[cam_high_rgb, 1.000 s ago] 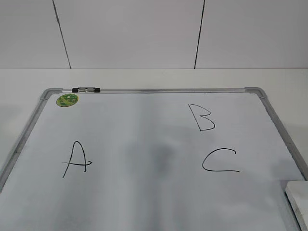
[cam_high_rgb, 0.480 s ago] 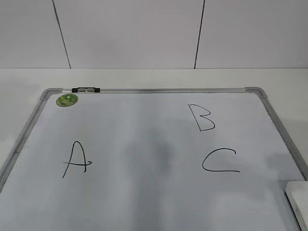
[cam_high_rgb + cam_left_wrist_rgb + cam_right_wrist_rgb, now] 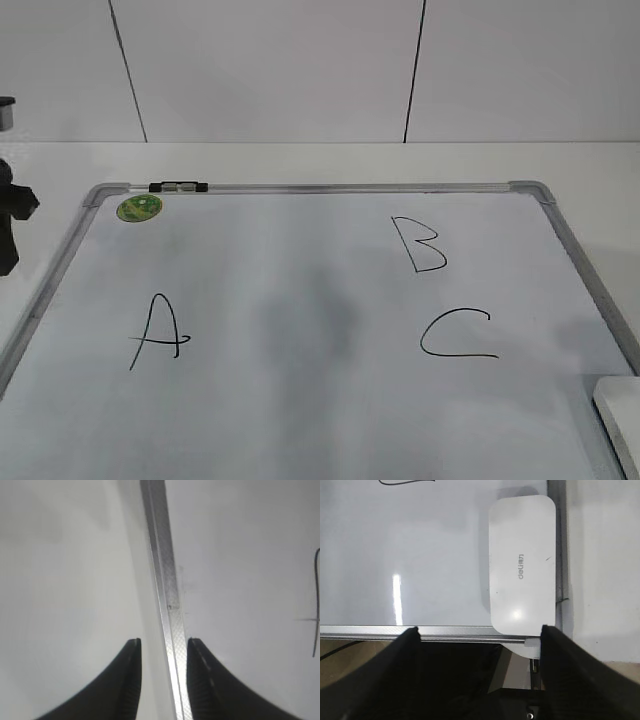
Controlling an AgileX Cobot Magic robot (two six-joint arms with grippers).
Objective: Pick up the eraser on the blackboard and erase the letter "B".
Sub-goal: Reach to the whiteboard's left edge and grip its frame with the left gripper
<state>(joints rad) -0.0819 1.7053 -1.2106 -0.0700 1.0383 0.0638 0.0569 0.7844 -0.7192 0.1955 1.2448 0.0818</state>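
Note:
The blackboard (image 3: 300, 250) is a white board with a silver frame, lying flat. The letter "B" (image 3: 420, 245) is drawn in thin black at its upper right. The white eraser (image 3: 620, 420) lies at the board's near right corner, cut off by the picture's edge. In the right wrist view the eraser (image 3: 522, 565) lies along the board's right frame; my right gripper (image 3: 480, 628) is wide open and empty, above the near frame, just short of it. My left gripper (image 3: 163, 641) is open and empty, with the board's left frame (image 3: 167, 580) between its fingers.
An "A" (image 3: 158, 332) is at the board's left and a "C" (image 3: 457, 335) lies below the "B". A round green sticker (image 3: 139, 208) and a black-and-silver clip (image 3: 179, 186) sit at the far left corner. Part of my left arm (image 3: 10, 210) shows at the left edge.
My left arm has come into the exterior view at the left edge. The shadow on the board near the eraser has hardly changed. The board and eraser have not moved.

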